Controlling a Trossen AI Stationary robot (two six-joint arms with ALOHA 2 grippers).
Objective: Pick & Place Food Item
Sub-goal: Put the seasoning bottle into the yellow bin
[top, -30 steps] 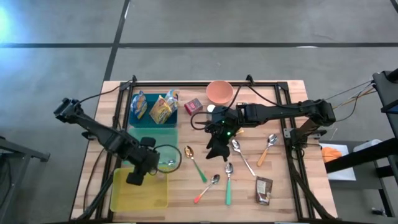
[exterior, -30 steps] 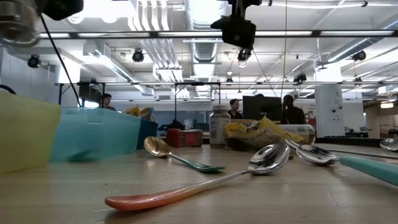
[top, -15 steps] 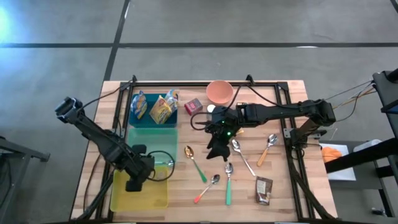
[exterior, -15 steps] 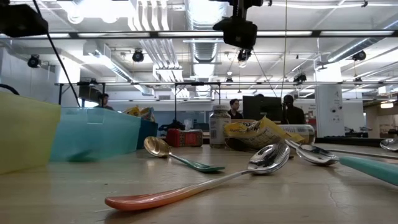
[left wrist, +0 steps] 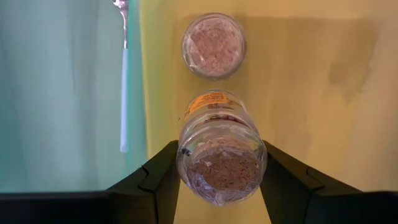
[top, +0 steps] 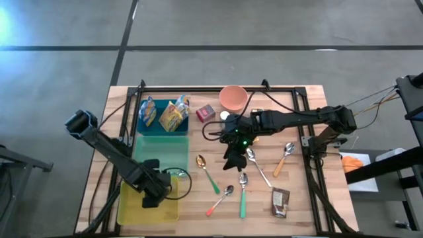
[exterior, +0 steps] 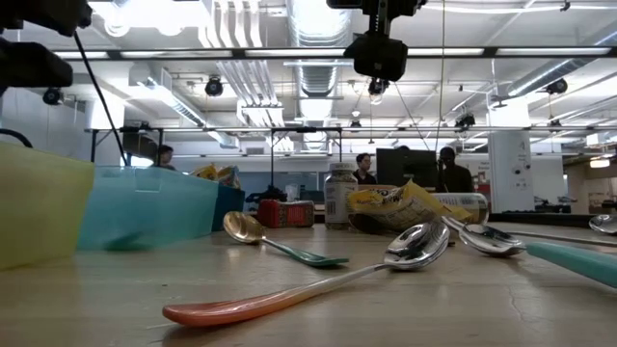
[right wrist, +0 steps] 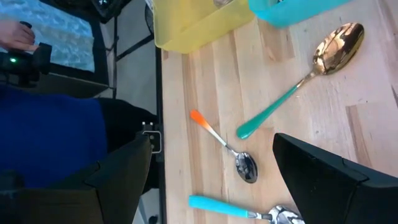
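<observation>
Clamping a clear round glass jar point(left wrist: 221, 155) of brownish grains, the left gripper point(left wrist: 217, 180) is hanging over the smooth yellow plastic bin point(top: 135, 208) at the high view's lower left. The right gripper point(top: 232, 158) is waiting mid-frame, fingers apart, over the wooden table point(top: 291, 198).

Desk point(top: 291, 192): pale butcher-block wood, matt, visible grain and plank seams. Clear jar point(left wrist: 219, 149) between the left hand's point(left wrist: 217, 186) matt black plastic fingers point(left wrist: 158, 180): glossy, see-through, plastic or glass cannot be told, paper label, coarse brownish granules inside. Yellow bin point(left wrist: 311, 74) under that hand: translucent plastic, smooth, slight sheen. Teal bin point(left wrist: 62, 93) beside it: the same translucent plastic. Below the right hand point(right wrist: 211, 186): gold spoon point(right wrist: 292, 81) with a polished metal bowl and glossy teal plastic handle; silver spoon point(right wrist: 227, 149), shiny steel bowl, orange plastic handle. Snack bags point(top: 165, 114) beyond the left hand: crinkled glossy foil. Pink bowl point(top: 233, 98): smooth, matt.
</observation>
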